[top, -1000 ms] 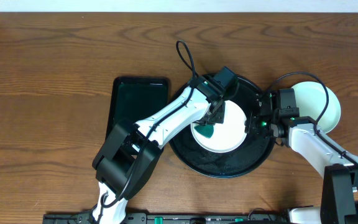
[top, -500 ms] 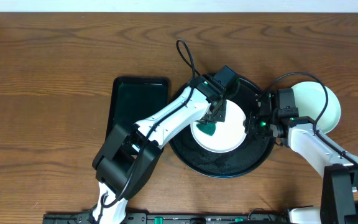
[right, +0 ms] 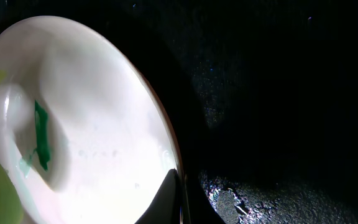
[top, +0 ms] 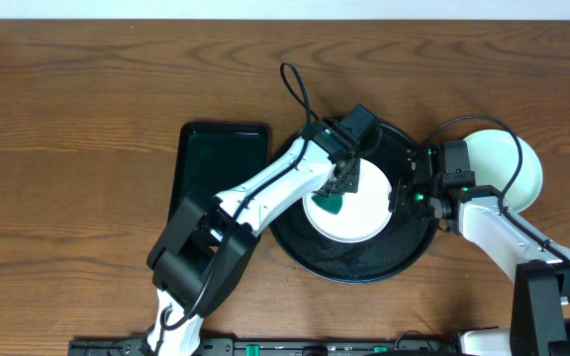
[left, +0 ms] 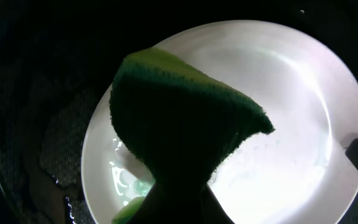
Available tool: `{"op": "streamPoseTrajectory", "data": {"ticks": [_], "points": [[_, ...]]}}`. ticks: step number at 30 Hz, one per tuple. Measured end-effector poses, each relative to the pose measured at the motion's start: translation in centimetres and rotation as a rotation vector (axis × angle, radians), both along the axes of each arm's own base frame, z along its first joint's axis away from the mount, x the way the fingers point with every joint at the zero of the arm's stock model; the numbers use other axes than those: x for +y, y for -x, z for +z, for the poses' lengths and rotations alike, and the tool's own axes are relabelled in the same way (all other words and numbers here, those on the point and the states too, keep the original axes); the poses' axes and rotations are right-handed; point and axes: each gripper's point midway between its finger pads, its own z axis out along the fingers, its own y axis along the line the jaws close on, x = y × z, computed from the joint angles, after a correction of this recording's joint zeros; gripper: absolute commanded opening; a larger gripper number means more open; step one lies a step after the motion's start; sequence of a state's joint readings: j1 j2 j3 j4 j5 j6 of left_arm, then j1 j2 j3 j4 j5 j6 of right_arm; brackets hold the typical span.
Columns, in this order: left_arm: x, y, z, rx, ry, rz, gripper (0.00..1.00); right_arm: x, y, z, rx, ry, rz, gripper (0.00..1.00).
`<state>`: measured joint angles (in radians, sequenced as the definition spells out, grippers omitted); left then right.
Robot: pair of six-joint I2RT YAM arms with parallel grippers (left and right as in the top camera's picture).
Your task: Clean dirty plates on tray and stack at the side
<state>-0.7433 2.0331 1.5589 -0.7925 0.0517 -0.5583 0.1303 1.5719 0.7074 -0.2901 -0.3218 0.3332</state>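
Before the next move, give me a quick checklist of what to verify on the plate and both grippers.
1. Left gripper shut on sponge: ok.
2. Sponge over plate: ok.
3. Right gripper pinching plate's right rim: ok.
4. Plate inside tray: ok.
5. Smear wiped off: not ok, green shows on the plate.

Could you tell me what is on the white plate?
A green sponge, held by the left end effector, and a green smear. The plate surface under the sponge is hidden.
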Motion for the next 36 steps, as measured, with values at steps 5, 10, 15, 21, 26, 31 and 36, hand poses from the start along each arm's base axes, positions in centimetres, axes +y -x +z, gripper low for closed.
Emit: {"op": "streamPoseTrajectory", "data": {"ticks": [5,10,15,21,26,31,36], "points": [[0.1,0.0,-0.3,0.005,-0.007,0.013,0.07,0.0,0.0,0.0,0.0,0.0,0.0,0.01],[0.5,0.1,-2.2,0.028,-0.047,0.023,0.07,0.0,0.0,0.0,0.0,0.0,0.0,0.01],[0.7,0.1,-3.7,0.047,-0.071,0.026,0.07,0.0,0.0,0.0,0.0,0.0,0.0,0.01],[0.7,0.1,-4.1,0.051,-0.076,0.025,0.08,0.0,0.0,0.0,0.0,0.0,0.0,0.01],[0.6,0.1,-4.1,0.053,-0.076,0.025,0.08,0.0,0.0,0.0,0.0,0.0,0.0,0.01],[0.2,0.2,-4.1,0.073,-0.042,0.016,0.08,0.0,0.0,0.0,0.0,0.0,0.0,0.01],[-0.1,0.3,-4.1,0.099,-0.006,0.001,0.08,0.0,0.0,0.0,0.0,0.0,0.0,0.01]]}}
